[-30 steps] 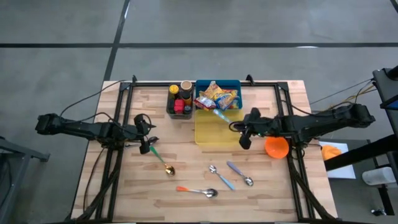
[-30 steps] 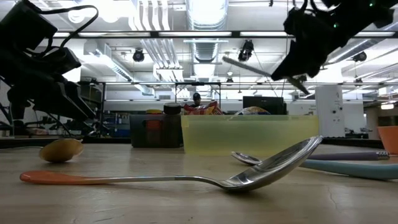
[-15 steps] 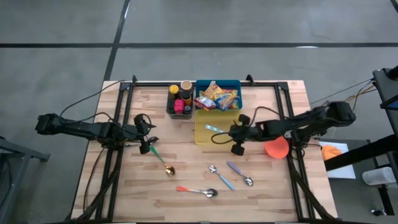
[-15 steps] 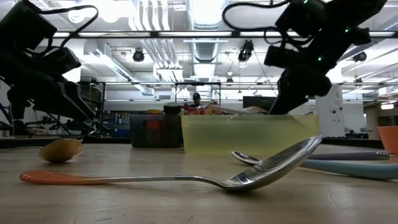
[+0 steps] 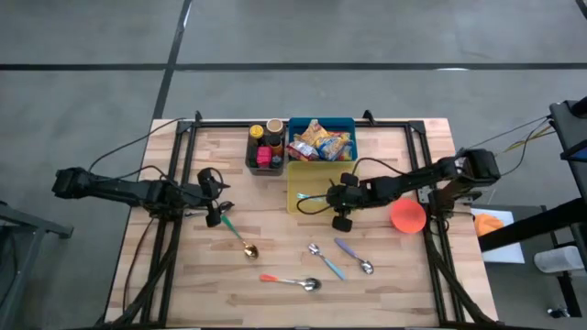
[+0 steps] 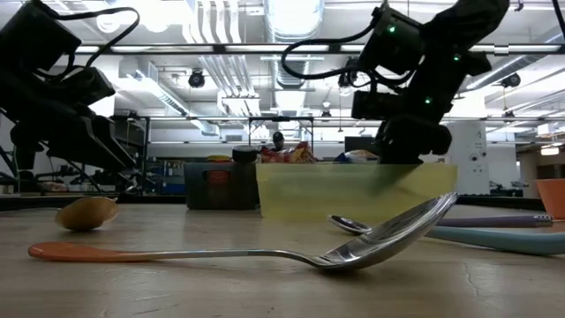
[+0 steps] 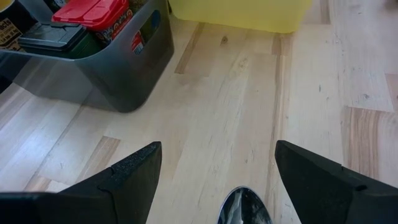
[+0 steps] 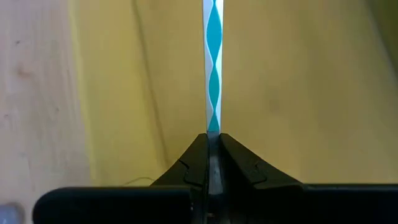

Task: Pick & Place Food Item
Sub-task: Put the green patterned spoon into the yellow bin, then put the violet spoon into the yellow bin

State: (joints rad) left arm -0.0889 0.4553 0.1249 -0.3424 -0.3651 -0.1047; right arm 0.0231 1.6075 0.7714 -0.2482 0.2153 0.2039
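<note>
A thin teal-and-white food packet (image 5: 312,194) sticks out over the yellow tray (image 5: 303,206), with my right gripper (image 5: 328,195) shut on it. In the low view that gripper (image 6: 388,172) dips behind the tray's translucent wall (image 6: 309,190). A blue bin (image 5: 349,128) full of snack packets stands just beyond the tray. My left gripper (image 5: 216,216) waits open at the table's left, over the green handle of a gold spoon (image 5: 240,240). A shiny spoon bowl (image 7: 244,206) shows between its fingers. My right gripper pinches one end of the packet (image 8: 212,127) between its two fingers. The fingers slant down from the table's right, and the packet runs on past them in line with them. It points toward the table's left over the tray. Whether its free end touches the tray I cannot tell.
A grey bin (image 5: 264,152) with jars stands left of the blue bin. An orange bowl (image 5: 408,216) sits at the right. Several spoons (image 5: 316,284) (image 5: 353,255) lie on the near half of the wooden table (image 5: 394,293).
My right gripper has come down and toward the table's left, from beside the blue bin to low over the yellow tray. It has tipped more steeply downward. The packet has gone with it, still pinched, and now lies low over the tray.
</note>
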